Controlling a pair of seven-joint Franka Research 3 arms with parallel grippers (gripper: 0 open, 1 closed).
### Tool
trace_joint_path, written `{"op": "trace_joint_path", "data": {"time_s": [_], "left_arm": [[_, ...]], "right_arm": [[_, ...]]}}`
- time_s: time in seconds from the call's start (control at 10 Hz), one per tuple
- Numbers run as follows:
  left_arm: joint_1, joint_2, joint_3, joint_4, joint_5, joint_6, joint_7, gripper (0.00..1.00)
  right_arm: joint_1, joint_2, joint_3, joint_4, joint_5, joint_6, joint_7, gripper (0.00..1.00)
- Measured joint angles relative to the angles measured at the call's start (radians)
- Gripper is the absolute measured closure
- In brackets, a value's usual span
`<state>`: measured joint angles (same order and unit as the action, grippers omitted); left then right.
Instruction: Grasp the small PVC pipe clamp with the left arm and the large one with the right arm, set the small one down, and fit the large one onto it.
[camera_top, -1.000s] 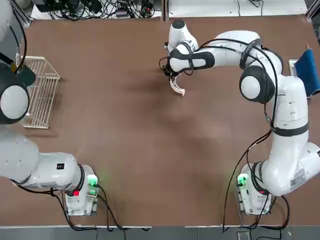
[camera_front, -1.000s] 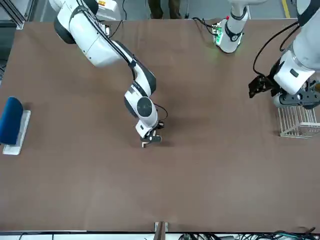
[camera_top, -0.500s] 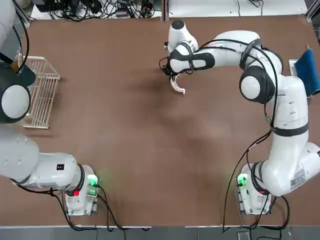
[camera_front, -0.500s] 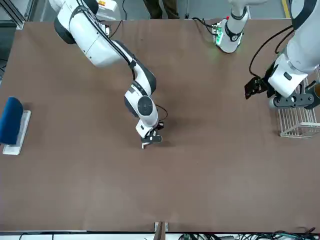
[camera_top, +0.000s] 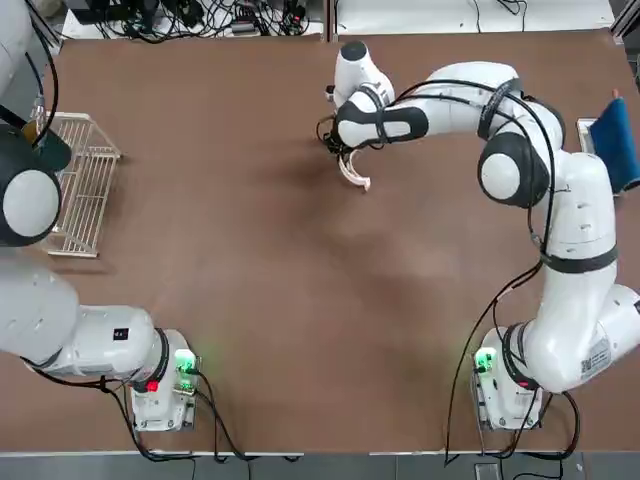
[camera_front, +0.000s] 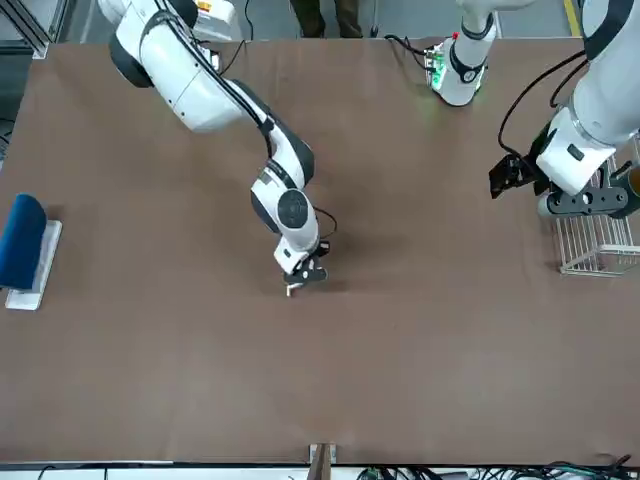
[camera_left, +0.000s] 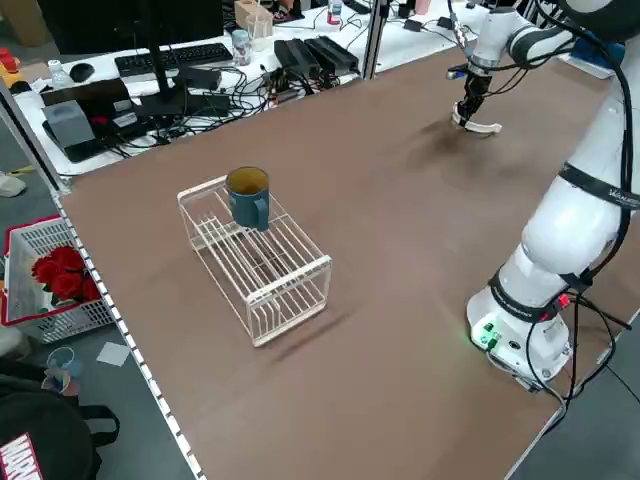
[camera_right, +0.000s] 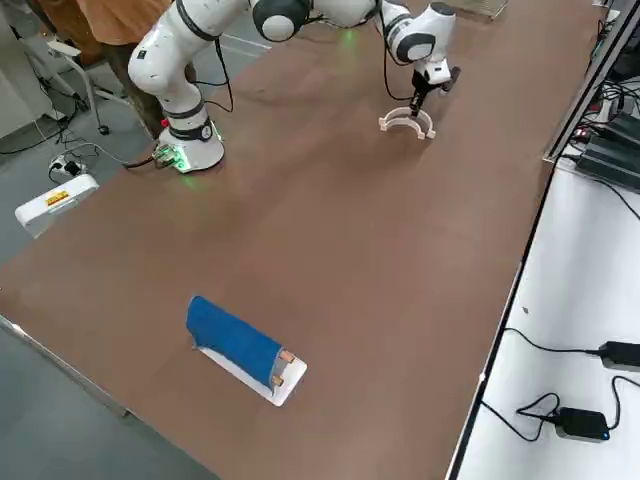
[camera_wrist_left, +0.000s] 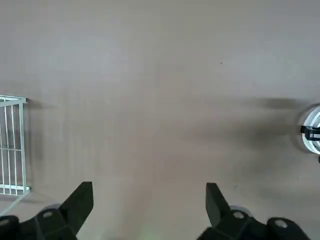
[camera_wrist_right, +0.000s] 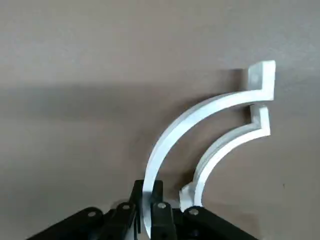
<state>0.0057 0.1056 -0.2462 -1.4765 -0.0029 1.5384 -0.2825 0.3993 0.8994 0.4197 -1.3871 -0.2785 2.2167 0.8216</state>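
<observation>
Right gripper (camera_wrist_right: 150, 220) jaws clamping the larger white plastic arc clamp (camera_wrist_right: 200, 117) over the smaller white arc clamp (camera_wrist_right: 225, 147) on the brown surface (camera_top: 250, 250); left gripper (camera_wrist_left: 150, 205) hovering, jaws wide.

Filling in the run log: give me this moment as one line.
right gripper: shut on large clamp, over small clamp on table | left gripper: open, empty, near wire rack

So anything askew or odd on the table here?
Only the wire rack: it has a blue mug perched on it. The right gripper holds the large clamp over the small clamp.
</observation>
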Motion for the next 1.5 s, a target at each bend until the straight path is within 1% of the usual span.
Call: {"op": "trace_joint_path", "data": {"time_s": [0.2, 0.3, 0.4, 0.5, 0.6, 0.7, 0.8, 1.0, 1.3, 1.4, 1.5], "left_arm": [[0.0, 0.0, 0.0, 0.0, 0.0, 0.0, 0.0, 0.0], [0.0, 0.0, 0.0, 0.0, 0.0, 0.0, 0.0, 0.0], [0.0, 0.0, 0.0, 0.0, 0.0, 0.0, 0.0, 0.0], [0.0, 0.0, 0.0, 0.0, 0.0, 0.0, 0.0, 0.0], [0.0, 0.001, 0.0, 0.0, 0.0, 0.0, 0.0, 0.0], [0.0, 0.005, -0.001, 0.0, 0.0, 0.0, 0.0, 0.0], [0.0, 0.009, -0.002, 0.0, 0.0, 0.001, 0.0, 0.0], [-0.001, 0.01, -0.007, 0.001, 0.0, 0.002, 0.001, 0.0], [0.009, -0.007, -0.006, 0.009, 0.0, 0.001, -0.011, 0.0], [0.022, -0.021, -0.004, 0.01, 0.001, -0.012, -0.012, 0.0], [0.041, -0.033, -0.002, 0.01, 0.001, -0.028, -0.006, 0.0]], "right_arm": [[0.0, 0.0, 0.001, 0.0, 0.0, 0.0, 0.001, 0.8], [0.0, 0.0, 0.0, 0.0, 0.0, -0.001, 0.001, 0.68], [-0.002, -0.001, 0.0, 0.001, 0.0, -0.001, 0.001, 0.52], [-0.005, -0.005, 0.0, 0.004, 0.0, -0.001, 0.001, 0.38], [-0.013, -0.016, 0.0, 0.009, 0.0, -0.019, 0.002, 0.22], [-0.029, -0.035, 0.001, 0.015, 0.0, -0.064, 0.002, 0.09], [-0.054, -0.069, 0.004, 0.021, 0.0, -0.125, 0.002, 0.0], [-0.135, -0.178, 0.017, 0.032, 0.005, -0.262, 0.002, 0.0], [-0.312, -0.381, 0.021, 0.034, 0.077, -0.416, -0.012, 0.0], [-0.379, -0.439, 0.019, 0.034, 0.101, -0.452, -0.05, 0.0], [-0.438, -0.49, 0.003, 0.033, 0.122, -0.49, -0.118, 0.0]]}}
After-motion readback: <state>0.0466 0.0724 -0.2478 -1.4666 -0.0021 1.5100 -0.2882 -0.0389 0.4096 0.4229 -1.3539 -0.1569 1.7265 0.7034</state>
